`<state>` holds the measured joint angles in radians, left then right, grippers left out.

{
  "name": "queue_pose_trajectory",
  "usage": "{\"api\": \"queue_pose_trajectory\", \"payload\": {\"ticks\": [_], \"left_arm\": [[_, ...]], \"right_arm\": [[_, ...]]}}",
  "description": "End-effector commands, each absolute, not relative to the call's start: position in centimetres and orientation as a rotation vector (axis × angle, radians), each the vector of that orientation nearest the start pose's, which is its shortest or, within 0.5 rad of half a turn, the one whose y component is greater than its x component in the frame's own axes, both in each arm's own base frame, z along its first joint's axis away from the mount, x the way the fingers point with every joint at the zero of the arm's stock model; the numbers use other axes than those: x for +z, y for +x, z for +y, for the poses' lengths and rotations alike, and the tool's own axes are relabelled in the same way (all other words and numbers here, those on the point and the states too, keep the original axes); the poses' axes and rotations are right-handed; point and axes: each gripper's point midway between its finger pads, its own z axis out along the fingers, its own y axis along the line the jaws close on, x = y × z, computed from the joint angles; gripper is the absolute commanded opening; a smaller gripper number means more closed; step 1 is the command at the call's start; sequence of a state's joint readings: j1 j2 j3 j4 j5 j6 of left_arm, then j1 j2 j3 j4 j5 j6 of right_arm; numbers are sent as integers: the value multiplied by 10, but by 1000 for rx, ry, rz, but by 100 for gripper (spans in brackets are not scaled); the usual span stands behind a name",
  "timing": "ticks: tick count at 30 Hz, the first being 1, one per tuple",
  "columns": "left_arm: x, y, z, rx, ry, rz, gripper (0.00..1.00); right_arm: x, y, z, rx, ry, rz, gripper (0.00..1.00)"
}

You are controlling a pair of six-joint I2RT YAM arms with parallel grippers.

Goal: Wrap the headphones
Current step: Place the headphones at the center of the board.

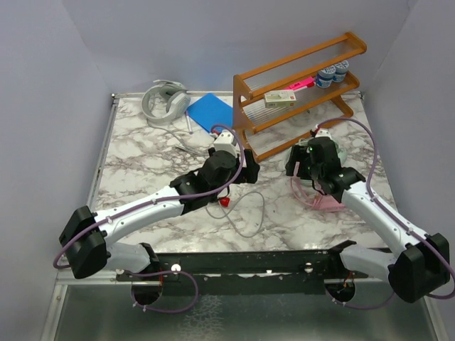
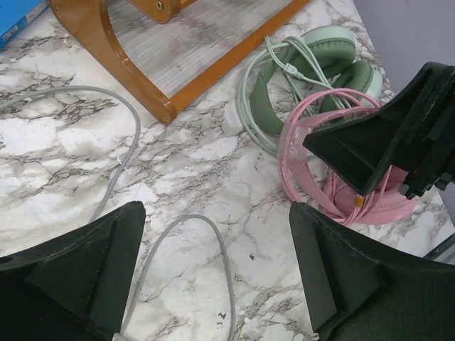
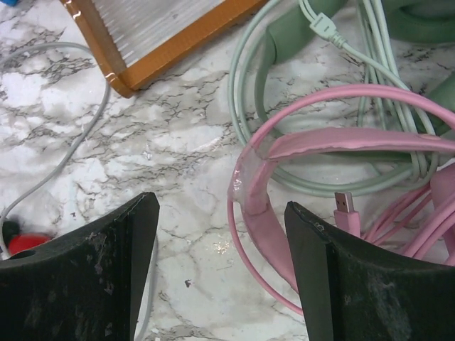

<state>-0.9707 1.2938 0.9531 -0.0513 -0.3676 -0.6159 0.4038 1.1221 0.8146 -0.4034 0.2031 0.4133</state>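
On the marble table point(image 1: 142, 170), a wooden rack point(image 1: 298, 92) stands at one o'clock. The silver-grey headset point(image 1: 165, 101) lies at eleven; the mint green headset point(image 2: 313, 57) and pink headset point(image 2: 377, 206) overlap near three. The right gripper point(image 3: 222, 213) hangs spread over the pink band, gripping nothing. The left gripper point(image 2: 217, 234), jaws wide and empty, hovers above a grey cable point(image 2: 135, 128).

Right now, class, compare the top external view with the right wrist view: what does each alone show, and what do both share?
Only the top view: the silver-grey headphones. Only the right wrist view: the pink USB plug and, plainly, the mint green headphones with their coiled cable. Both: the pink headphones, the blue flat item, the wooden rack and the loose grey cable.
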Motion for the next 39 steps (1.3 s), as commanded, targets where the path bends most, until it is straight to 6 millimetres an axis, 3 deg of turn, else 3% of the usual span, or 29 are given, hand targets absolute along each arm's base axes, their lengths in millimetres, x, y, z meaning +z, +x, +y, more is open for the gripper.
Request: {"api": "queue_pose_trajectory", "payload": {"ticks": [1, 5, 12, 19, 29, 34, 39], "left_arm": [[229, 270, -304, -647, 92, 1970, 89], [233, 270, -297, -635, 90, 1959, 89], [226, 277, -268, -547, 43, 1992, 92], [213, 296, -211, -448, -61, 2059, 96], [228, 349, -132, -258, -228, 1976, 95], [234, 362, -126, -210, -178, 1987, 97], [231, 350, -134, -310, -166, 1956, 99]], "right_arm": [[157, 307, 118, 248, 37, 2254, 79], [162, 298, 128, 324, -12, 2273, 77], [194, 280, 155, 545, -157, 2188, 74], [199, 267, 172, 663, -275, 2142, 74], [207, 260, 188, 787, -350, 2046, 74], [209, 257, 189, 790, -391, 2015, 79], [216, 270, 171, 681, -279, 1965, 90]]}}
